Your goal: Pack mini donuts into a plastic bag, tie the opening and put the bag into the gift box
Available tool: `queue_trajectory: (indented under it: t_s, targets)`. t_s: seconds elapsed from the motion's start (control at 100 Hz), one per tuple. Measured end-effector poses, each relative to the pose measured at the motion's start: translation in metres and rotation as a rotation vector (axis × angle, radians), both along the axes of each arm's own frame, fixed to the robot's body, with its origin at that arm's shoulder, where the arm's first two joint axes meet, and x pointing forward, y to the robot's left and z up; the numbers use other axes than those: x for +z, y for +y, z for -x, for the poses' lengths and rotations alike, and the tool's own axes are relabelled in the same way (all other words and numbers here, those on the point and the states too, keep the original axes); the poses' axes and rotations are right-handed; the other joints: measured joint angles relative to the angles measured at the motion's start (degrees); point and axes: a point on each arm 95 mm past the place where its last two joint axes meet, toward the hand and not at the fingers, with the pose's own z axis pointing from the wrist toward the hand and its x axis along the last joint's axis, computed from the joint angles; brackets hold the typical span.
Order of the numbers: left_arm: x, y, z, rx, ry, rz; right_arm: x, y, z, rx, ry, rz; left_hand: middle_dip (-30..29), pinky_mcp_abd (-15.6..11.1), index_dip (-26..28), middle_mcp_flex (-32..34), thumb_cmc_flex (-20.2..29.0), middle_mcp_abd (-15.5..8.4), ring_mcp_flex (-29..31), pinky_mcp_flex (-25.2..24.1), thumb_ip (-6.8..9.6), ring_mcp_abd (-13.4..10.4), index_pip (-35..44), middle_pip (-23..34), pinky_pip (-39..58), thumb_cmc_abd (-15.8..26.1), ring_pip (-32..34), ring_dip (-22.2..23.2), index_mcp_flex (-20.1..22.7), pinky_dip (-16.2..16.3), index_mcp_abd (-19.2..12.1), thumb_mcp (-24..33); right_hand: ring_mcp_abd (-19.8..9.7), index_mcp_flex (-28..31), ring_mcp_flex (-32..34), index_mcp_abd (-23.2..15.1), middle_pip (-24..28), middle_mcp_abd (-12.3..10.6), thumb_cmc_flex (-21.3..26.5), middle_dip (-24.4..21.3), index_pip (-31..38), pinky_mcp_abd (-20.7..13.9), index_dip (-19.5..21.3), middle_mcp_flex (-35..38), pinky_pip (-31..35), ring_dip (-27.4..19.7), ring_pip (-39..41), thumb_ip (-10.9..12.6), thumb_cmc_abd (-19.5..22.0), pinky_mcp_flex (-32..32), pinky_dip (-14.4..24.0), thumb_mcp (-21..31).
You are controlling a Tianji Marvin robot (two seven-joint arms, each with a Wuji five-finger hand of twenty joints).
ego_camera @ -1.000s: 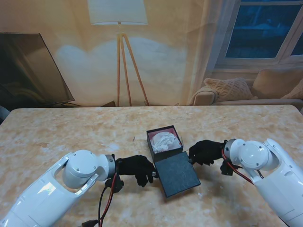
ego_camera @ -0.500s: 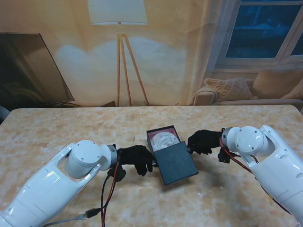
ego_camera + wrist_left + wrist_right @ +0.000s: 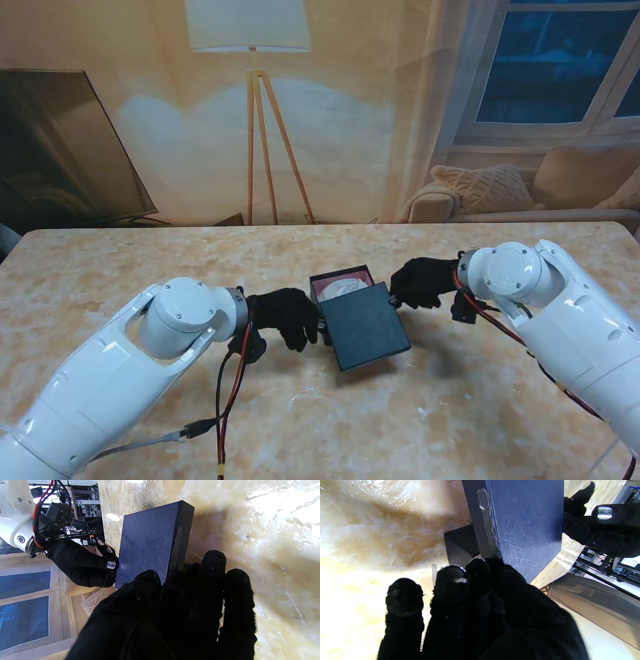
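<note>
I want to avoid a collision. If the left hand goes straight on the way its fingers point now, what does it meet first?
The left hand already grips the dark lid; beyond it, probably the right hand on the opposite corner, though depth is unclear.

no readable text, labels or numbers

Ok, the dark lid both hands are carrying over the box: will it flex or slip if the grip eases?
The lid is probably stiff: its flat panel and square edges show no bend between the left hand and right hand. It looks light, being thin-walled. The pinch sits at opposite corners only, so it could pivot or slip; its scuffed matte surface may help.
</note>
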Motion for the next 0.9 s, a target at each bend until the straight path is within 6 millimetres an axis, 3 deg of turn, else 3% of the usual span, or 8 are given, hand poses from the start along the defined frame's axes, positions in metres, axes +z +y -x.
queue_trajectory:
  t_s: [0.43, 0.66, 0.9]
  targets:
    - [0.010, 0.000, -0.024, 0.066, -0.013, -0.037, 0.007, 0.009, -0.033, -0.030, 0.040, 0.000, 0.0, 0.1, 0.0, 0.0, -0.7, 0.8, 0.0, 0.0, 0.00, 0.1, 0.0, 0.0, -0.1, 0.0, 0.0, 0.0, 0.0, 0.0, 0.9, 0.6, 0.0, 0.0, 0.0, 0.0, 0.0, 0.0, 0.0, 0.0, 0.3, 0.0, 0.1, 0.0, 0.0, -0.1, 0.0, 0.0, 0.0, 0.0, -0.1, -0.4]
    - [0.014, -0.003, -0.033, 0.088, -0.019, -0.047, 0.007, 0.013, -0.051, -0.067, 0.056, 0.001, 0.0, 0.1, 0.0, 0.0, -0.7, 0.9, 0.0, 0.0, 0.00, 0.1, 0.0, 0.0, -0.1, 0.0, -0.1, 0.0, 0.0, 0.0, 1.0, 0.6, 0.0, 0.0, 0.0, 0.0, 0.0, 0.0, 0.0, -0.1, 0.8, 0.0, 2.3, 0.0, 0.0, -0.1, 0.0, 0.0, 0.0, 0.0, -0.1, -0.6]
    - [0.017, -0.002, -0.041, 0.116, -0.022, -0.058, 0.008, 0.017, -0.061, -0.088, 0.070, 0.002, 0.0, 0.1, 0.0, 0.0, -1.1, 1.0, 0.0, 0.0, 0.01, 0.1, 0.0, 0.0, -0.1, 0.0, -0.2, 0.0, 0.0, 0.0, 1.1, 1.1, 0.0, 0.0, 0.0, 0.0, 0.1, 0.0, 0.0, -0.1, 1.1, 0.0, 2.7, 0.0, 0.0, -0.1, 0.1, 0.0, 0.0, 0.0, -0.1, -0.8]
